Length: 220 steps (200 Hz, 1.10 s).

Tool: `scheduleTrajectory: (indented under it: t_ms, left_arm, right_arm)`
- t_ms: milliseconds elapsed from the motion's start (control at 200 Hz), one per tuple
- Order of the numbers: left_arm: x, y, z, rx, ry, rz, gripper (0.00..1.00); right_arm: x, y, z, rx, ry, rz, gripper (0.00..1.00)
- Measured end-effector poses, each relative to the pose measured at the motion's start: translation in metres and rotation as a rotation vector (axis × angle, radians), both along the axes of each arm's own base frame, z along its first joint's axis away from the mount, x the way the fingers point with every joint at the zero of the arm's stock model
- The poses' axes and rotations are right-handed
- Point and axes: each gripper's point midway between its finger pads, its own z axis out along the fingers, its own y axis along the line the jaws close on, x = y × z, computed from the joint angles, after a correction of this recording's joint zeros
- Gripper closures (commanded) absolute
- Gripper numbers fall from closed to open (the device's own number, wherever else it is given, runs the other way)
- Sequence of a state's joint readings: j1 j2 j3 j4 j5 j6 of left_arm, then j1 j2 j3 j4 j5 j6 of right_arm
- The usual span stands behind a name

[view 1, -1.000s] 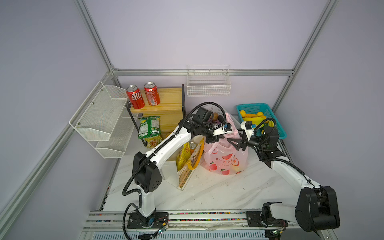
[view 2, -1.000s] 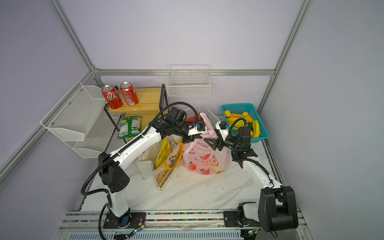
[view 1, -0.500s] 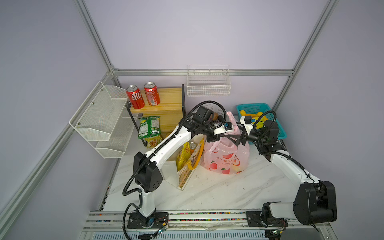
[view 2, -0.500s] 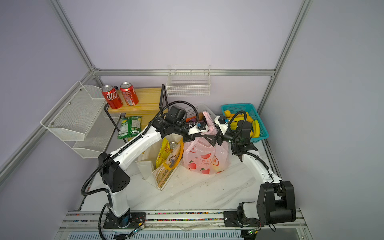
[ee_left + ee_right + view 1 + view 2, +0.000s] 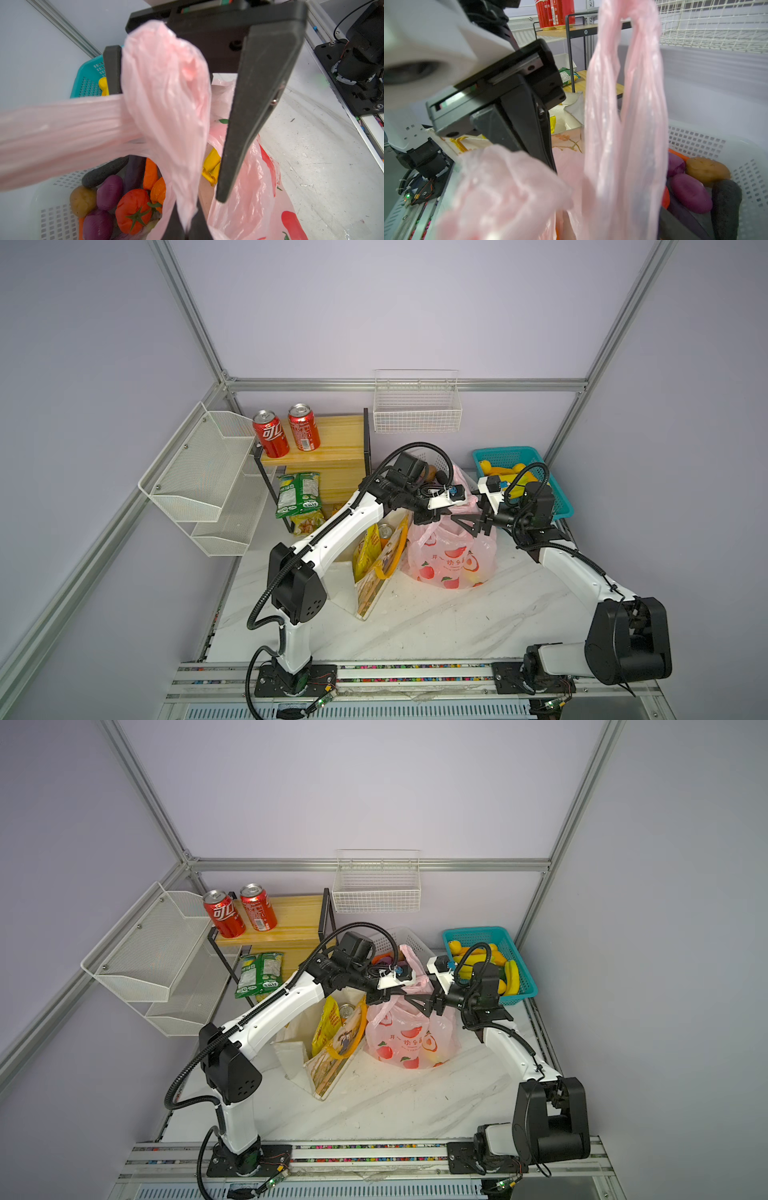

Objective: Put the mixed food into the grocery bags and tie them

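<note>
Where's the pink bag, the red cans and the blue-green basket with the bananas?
Pink bag [image 5: 451, 562], in a top view, on its printed front.
Red cans [image 5: 271, 439], in a top view, on the left can's label.
Blue-green basket [image 5: 503, 455], in a top view, on its back wall.

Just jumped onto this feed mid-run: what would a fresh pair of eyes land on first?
The two grippers nearly touch mid-table above the pink plastic bag: the left gripper is shut on its twisted handle, and the right gripper is open just beside it. Left of the bag in both top views stands the canvas tote, with a yellow crisp packet and a can inside.
</note>
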<state>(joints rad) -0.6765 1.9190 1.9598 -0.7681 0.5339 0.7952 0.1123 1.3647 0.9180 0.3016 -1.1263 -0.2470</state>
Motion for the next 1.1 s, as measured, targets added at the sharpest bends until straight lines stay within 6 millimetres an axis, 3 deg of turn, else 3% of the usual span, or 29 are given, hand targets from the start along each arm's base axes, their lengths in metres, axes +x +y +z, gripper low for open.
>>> scheduleTrajectory:
  t_ms: [420,690,800,910,1025,1100]
  left_arm:
    - [0.011,-0.003,-0.006,0.02,-0.007,0.02,1.0]
    - [0.011,-0.004,-0.007,0.023,-0.007,0.023,1.0]
    - [0.011,-0.004,-0.006,0.021,-0.003,0.027,0.84]
    - [0.012,-0.004,-0.005,0.009,0.019,0.045,0.6]
    - [0.012,-0.001,0.008,-0.054,0.028,0.07,0.46]
    - [0.006,0.011,0.019,-0.118,0.056,0.092,0.37]
  right_arm:
    - [-0.006,0.003,0.009,0.032,-0.006,0.042,0.49]
    - [-0.004,0.003,0.011,0.037,-0.007,0.034,0.81]
    - [-0.003,0.002,0.011,0.037,-0.003,0.023,0.89]
    - [0.0,0.001,0.01,0.036,-0.002,0.0,0.95]
    - [-0.003,-0.002,0.007,0.043,0.015,-0.036,0.97]
    - [-0.006,-0.004,0.006,0.051,0.02,-0.055,0.97]
